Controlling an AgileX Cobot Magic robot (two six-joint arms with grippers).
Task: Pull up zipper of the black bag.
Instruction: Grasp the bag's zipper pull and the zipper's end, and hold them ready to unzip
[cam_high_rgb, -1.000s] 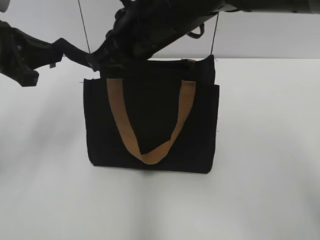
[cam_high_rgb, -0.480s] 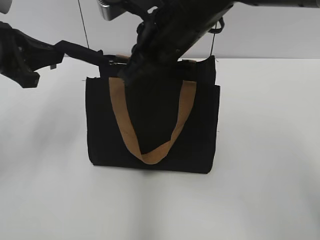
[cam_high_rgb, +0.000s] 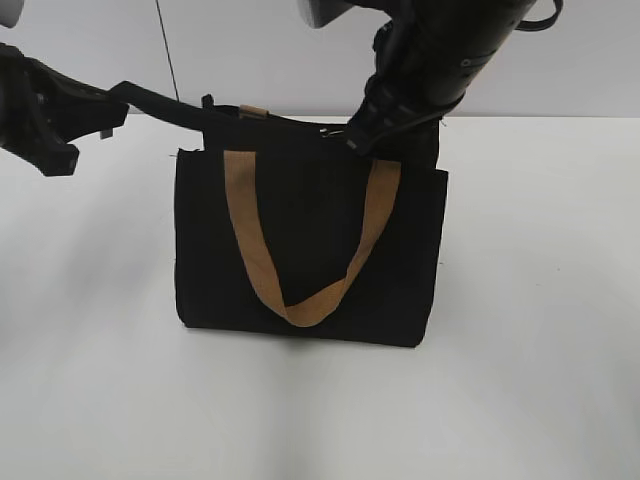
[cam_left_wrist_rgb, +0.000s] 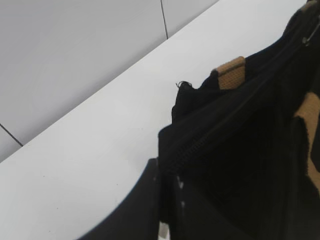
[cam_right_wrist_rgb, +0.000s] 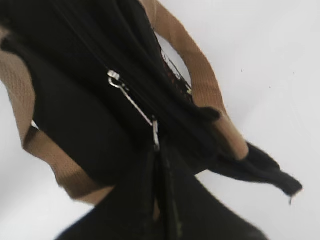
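1. Left gripper (cam_high_rgb: 107, 109) is way over on the left, pinched closed on the top left corner of the black bag (cam_high_rgb: 300, 250). In the left wrist view its fingers (cam_left_wrist_rgb: 150, 210) look clamped on the fabric right where the zipper (cam_left_wrist_rgb: 200, 145) line begins, so it's basically anchoring that end.

2. Moving toward the middle, the bag stands upright on the white table (cam_high_rgb: 540, 350), with a tan handle (cam_high_rgb: 300, 300) hanging down the front in a V. The second tan handle (cam_left_wrist_rgb: 231, 74) peeks out near the back edge in the left wrist view.

3. Right gripper (cam_high_rgb: 352, 138) sits down on the bag's top edge, right of centre. From its wrist camera it's closed on the silver pull tab (cam_right_wrist_rgb: 132, 105), which stretches taut from the slider to the fingertips.

4. Progress, as a guess: the slider appears to sit past the middle of the top edge, so I'd say a good part of the zip is covered and the stretch toward the right corner is left. Can't actually see whether the teeth behind it are meshed, it's all black on black.
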